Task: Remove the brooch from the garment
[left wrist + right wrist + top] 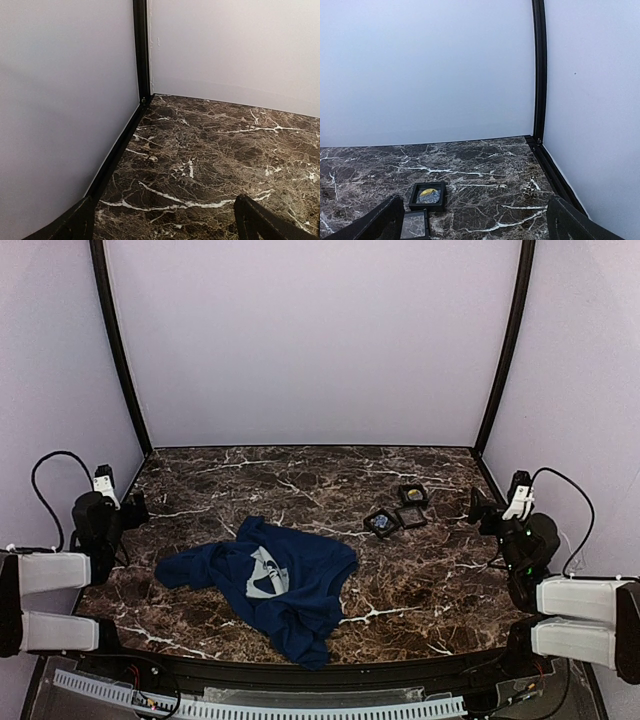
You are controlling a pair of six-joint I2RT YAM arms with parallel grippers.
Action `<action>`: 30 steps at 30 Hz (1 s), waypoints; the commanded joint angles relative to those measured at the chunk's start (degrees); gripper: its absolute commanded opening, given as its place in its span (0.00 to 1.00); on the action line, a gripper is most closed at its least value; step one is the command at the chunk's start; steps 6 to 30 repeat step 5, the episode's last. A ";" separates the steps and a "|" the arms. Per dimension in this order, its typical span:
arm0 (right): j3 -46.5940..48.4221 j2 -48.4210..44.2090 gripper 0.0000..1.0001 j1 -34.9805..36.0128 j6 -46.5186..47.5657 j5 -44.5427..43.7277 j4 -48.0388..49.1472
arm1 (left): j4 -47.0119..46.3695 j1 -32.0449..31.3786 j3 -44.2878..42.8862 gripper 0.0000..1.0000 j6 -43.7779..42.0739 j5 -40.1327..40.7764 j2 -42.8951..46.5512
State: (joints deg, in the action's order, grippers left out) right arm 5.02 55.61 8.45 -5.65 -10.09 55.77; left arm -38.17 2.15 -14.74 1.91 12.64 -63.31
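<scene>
The garment (300, 590), a dark navy T-shirt with a pale grey print (265, 573), lies crumpled on the marble table, front centre. A tiny bluish-silvery glint, the brooch (382, 525), sits inside a small black square tray (372, 517) to the right of the shirt, apart from the cloth. My left gripper (135, 508) is open and empty at the table's left edge, close to the shirt; its wrist view (165, 220) shows only bare marble. My right gripper (478, 508) is open and empty at the right edge (475, 220).
Two more black square trays stand behind the brooch's tray: one with a yellow-silver piece (412, 494) (427, 195), one with a clear face (410, 518) (414, 226). White walls with black corner posts (141, 50) (538, 70) enclose the table.
</scene>
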 commanded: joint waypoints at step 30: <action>-0.09 1.89 0.99 -0.36 -0.48 0.88 2.66 | -1.82 0.16 0.89 0.99 0.92 1.59 -0.15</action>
